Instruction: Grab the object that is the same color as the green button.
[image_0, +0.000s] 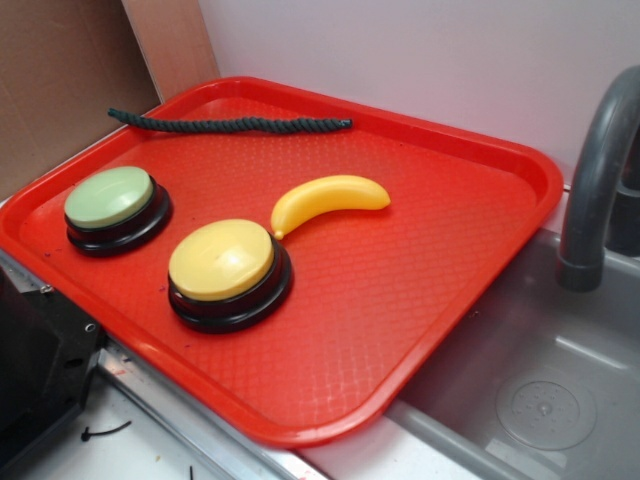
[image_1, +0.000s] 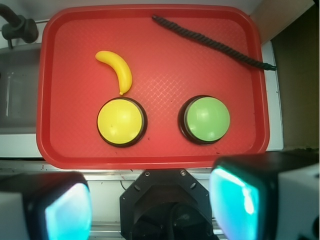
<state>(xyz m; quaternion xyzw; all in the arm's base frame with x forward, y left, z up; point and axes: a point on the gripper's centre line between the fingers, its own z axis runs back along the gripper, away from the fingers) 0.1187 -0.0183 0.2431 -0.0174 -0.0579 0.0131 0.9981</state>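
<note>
The rope (image_0: 230, 124) (image_1: 210, 41), dark green and twisted, lies along the far rim of the red tray (image_0: 400, 300) (image_1: 70, 130), well apart from the gripper (image_1: 150, 205). In the exterior view one end hangs past the tray's rim toward the brown cardboard (image_0: 60, 80), and the other end rests on the tray floor. In the wrist view it runs diagonally from the tray's top middle to the right rim, where its tip pokes over the edge.

The gripper shows only in the wrist view, at the bottom of the frame, hanging above the near side of the tray over the counter edge. Its two fingers (image_1: 245, 200) stand wide apart, with the whole width of the black mount between them. Nothing sits between them and they touch nothing.

Between the gripper and the rope sit the green button (image_0: 110, 200) (image_1: 206, 119) and the yellow button (image_0: 222, 262) (image_1: 120, 121), side by side and apart. The green button is the nearer of the two to the rope. A yellow banana (image_0: 325, 198) (image_1: 117, 70) lies just beyond the yellow button, its tip close to the black base. A grey faucet (image_0: 600, 180) (image_1: 17, 27) rises beside the tray over a sink (image_0: 540, 400).
</note>
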